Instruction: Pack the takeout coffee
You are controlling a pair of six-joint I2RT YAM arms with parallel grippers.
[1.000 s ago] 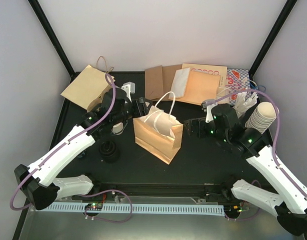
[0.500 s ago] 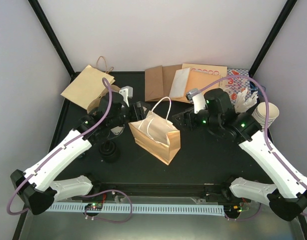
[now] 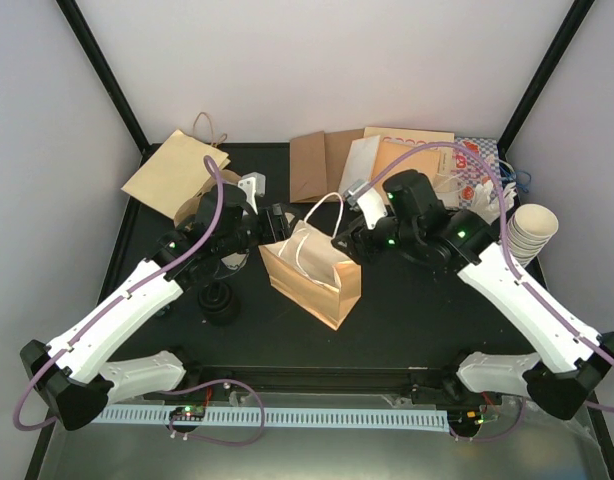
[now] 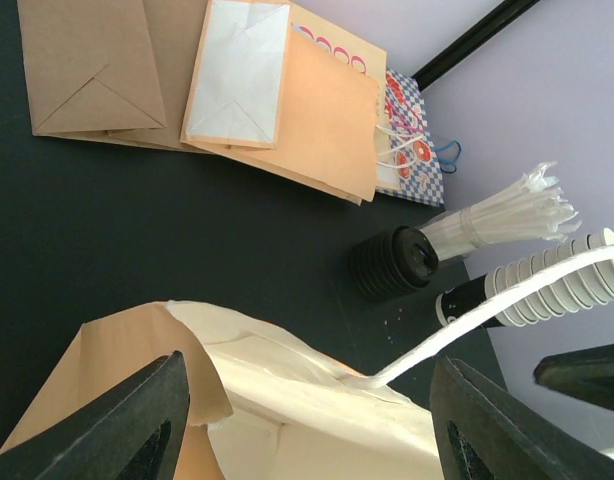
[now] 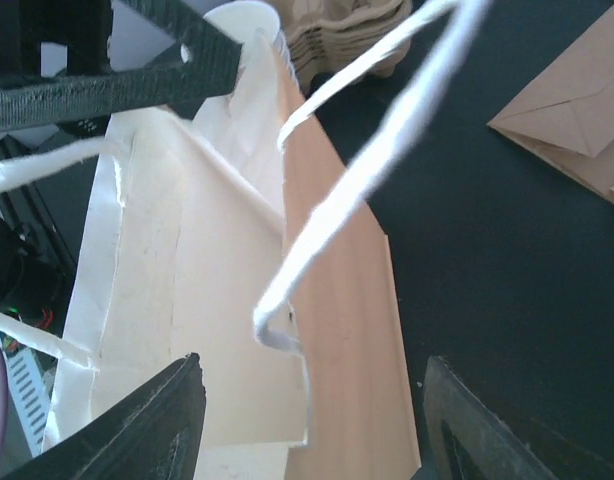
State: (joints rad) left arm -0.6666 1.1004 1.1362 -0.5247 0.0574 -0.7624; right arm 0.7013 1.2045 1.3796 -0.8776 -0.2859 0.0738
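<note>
Both my arms are chunky white plastic shells with black joints and black bases, same for the left arm [image 3: 127, 300] and the right arm [image 3: 527, 300]. A thin purple cable [image 3: 219, 190] runs along the left one, and a second purple cable [image 3: 442, 146] loops over the right. Tiny green lights [image 3: 462, 232] glow near my right wrist. My left hand [image 4: 307, 362] and right hand [image 5: 312, 362] both have flat matte-black fingers [image 4: 137, 430].

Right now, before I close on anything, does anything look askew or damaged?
The brown paper bag with white cord handles stands skewed to the table edges. Its rim near the left gripper is folded inward, so the mouth is only partly open. Nothing looks spilled.
</note>
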